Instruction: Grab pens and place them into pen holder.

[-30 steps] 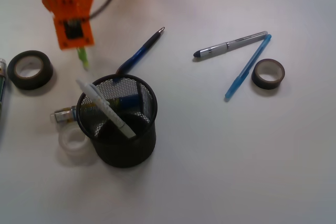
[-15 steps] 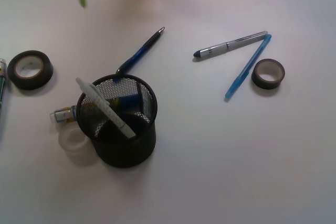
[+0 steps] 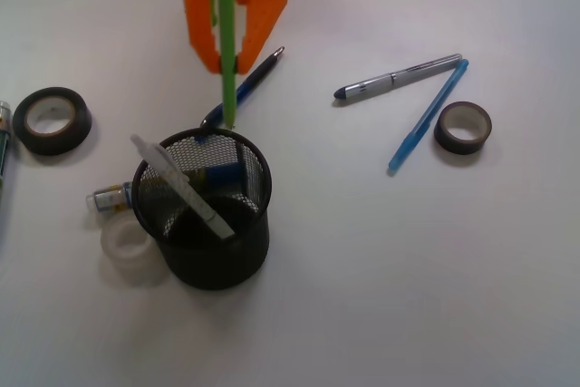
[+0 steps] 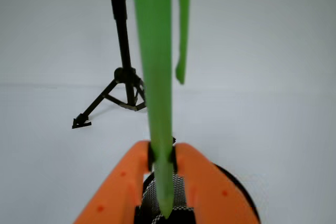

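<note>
Back from the table's far-left corner, the orange gripper (image 3: pixel 228 52) now hangs over the black wire-mesh pen holder (image 3: pixel 203 215), its fingers pinched tight on the lime green pen (image 3: pixel 226 43), tip just above the rim. A white pen (image 3: pixel 181 186) leans inside. The dark blue pen (image 3: pixel 243 88), silver-grey pen (image 3: pixel 399 76) and light blue pen (image 3: pixel 428 115) lie on the white table (image 3: pixel 408 260). No label is readable.

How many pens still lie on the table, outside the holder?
3: the dark blue pen behind the holder, and the silver pen and light blue pen to its right.
</note>
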Motion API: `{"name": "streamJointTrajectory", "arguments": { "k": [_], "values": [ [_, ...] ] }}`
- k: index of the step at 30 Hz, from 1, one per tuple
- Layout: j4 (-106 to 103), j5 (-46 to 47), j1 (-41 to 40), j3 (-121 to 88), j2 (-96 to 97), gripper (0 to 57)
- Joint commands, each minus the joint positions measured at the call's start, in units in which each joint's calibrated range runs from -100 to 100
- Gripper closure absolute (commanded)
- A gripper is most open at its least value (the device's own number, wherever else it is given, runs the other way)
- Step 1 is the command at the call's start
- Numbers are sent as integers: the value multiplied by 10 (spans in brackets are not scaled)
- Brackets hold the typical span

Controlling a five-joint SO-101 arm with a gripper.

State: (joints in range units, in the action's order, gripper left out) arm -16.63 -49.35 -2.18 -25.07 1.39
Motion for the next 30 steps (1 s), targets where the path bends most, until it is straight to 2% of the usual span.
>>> {"name": "streamJointTrajectory", "arguments": {
  "k": [1,5,8,9,12,16,20,26,29,30],
  "values": [
    [-13,-2,-11,70,64,571],
    [-14,2,-11,87,103,559],
    [-15,9,-8,90,122,424],
    [-15,15,-7,90,122,342],
    [-15,28,-4,90,118,268],
    [4,72,-1,92,79,259],
    [160,91,-11,87,-11,259],
    [390,21,-8,4,-158,259],
    [436,-32,-3,-115,-240,259],
    [441,-63,-3,-212,-293,260]
  ]
}}
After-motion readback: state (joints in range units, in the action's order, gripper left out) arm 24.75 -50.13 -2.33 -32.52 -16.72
